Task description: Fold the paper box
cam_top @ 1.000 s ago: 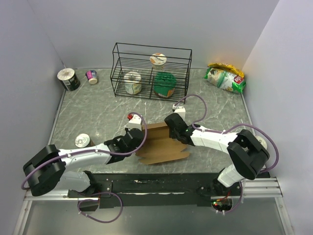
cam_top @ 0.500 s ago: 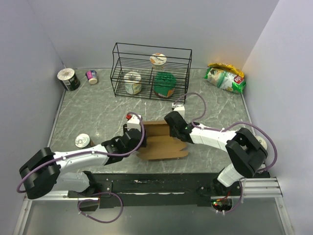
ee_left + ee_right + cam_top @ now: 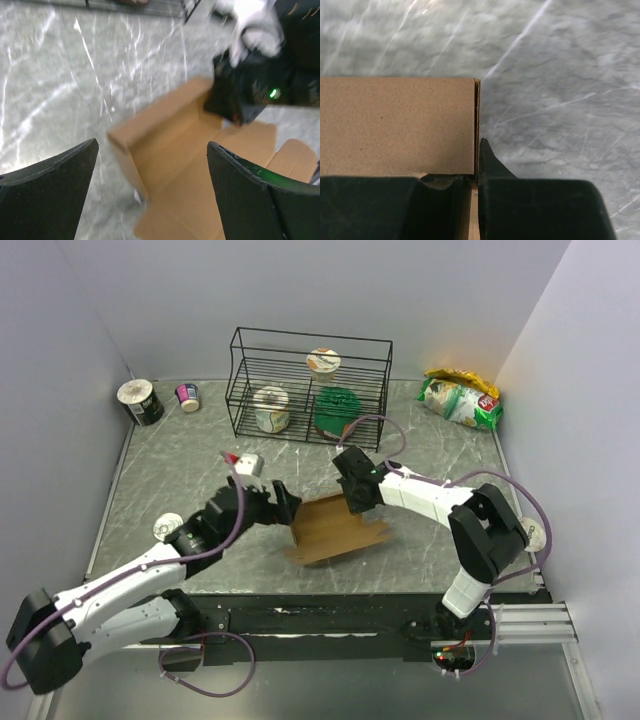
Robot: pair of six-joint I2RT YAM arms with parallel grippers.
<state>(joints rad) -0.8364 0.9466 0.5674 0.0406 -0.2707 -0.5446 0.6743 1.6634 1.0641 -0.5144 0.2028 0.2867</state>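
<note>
Marble tabletop (image 3: 170, 475), box (image 3: 333, 531) in right pincer (image 3: 356, 503)

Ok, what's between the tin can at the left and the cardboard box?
The open left gripper and its wrist fill that stretch between the can and the paper box. The top external view shows it.

The top view is bright and evenly lit from above, with only soft, faint shadows under the wire rack (image 3: 308, 385) and the arms on the grey table (image 3: 170, 470). The left wrist view is smeared by motion blur, leaving the paper box (image 3: 170, 165) fuzzy-edged. The right wrist view shows crisp cardboard grain, while the fingers (image 3: 535, 210) along the bottom edge are almost featureless black.
</note>
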